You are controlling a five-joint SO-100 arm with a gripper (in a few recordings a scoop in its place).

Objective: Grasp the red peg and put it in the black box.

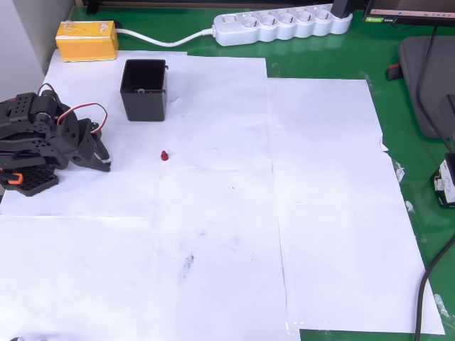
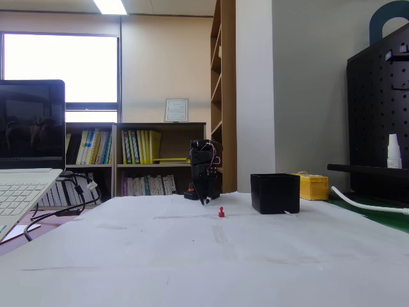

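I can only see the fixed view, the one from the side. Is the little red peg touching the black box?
Observer: No. In the overhead view the peg lies apart from the box, with bare white paper between them.
Operator: Is the top of the box open?
Observer: Yes. The overhead view looks straight down into its open top.
Operator: Where's the tool pointing?
Observer: In the overhead view the tool is folded low at the left edge. Its tip points toward the peg but doesn't touch it. I can't tell if it's open or shut.
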